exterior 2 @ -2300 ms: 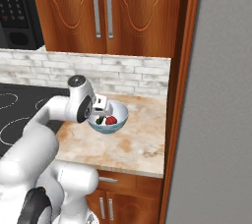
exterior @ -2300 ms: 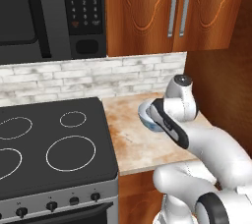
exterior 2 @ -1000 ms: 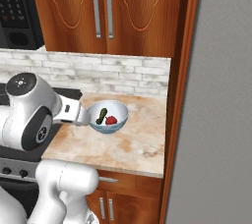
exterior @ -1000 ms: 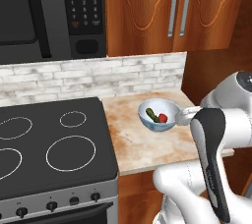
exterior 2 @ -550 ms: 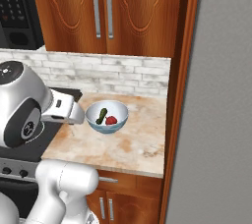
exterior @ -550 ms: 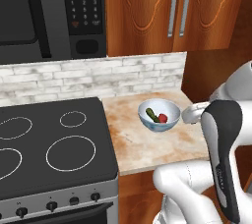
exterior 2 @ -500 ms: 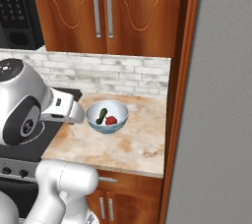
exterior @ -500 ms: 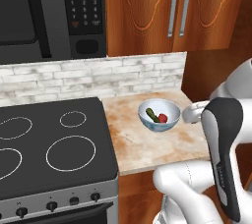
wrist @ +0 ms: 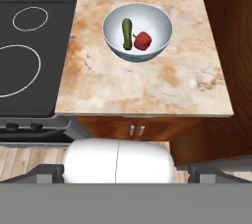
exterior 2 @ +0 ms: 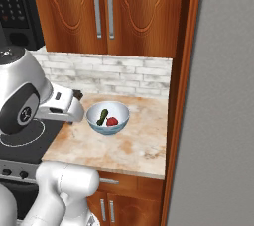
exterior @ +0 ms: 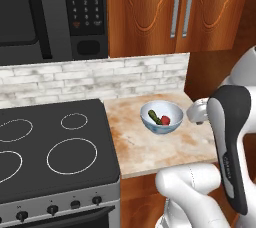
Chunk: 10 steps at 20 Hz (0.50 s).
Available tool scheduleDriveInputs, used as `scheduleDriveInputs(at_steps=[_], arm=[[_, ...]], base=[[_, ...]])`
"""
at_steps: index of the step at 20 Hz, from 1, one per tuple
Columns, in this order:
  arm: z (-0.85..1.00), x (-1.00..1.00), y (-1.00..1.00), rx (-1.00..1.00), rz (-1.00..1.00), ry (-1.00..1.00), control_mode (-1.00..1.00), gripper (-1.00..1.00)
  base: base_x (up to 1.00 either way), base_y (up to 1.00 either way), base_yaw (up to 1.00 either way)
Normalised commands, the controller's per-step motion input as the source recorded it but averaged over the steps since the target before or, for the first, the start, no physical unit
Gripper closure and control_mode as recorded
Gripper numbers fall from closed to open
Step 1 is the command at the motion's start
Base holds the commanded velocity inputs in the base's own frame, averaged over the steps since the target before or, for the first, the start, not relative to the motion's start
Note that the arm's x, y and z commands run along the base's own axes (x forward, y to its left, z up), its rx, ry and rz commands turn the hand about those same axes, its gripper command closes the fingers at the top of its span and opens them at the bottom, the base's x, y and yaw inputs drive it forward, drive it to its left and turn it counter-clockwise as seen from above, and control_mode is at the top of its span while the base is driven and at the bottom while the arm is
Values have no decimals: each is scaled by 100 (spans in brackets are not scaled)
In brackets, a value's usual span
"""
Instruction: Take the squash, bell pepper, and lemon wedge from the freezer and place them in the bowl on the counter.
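Partly hidden: squash [wrist: 127, 33], bell pepper [wrist: 142, 41] behind bowl [wrist: 162, 46] rim.

The bowl [exterior: 160, 117] sits on the countertop [exterior: 145, 147], toward its back, with the stovetop [exterior: 50, 144] to the bowl's left and a tall wooden panel [exterior 2: 181, 96] to its right. Inside the bowl the squash [wrist: 127, 33] lies left of the bell pepper [wrist: 142, 41], the two just beside each other. Behind the bowl runs the brick backsplash [exterior: 100, 74], with wall cabinets [exterior: 175, 12] above it.
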Motion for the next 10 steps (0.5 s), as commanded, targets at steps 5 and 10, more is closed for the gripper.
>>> scheduleDriveInputs(at_steps=[5,10], arm=[[0,-10,0,0,0,0,100,-100],[0,0,0,0,0,0,100,-100]], base=[[-27,0,0],[-100,0,0]])
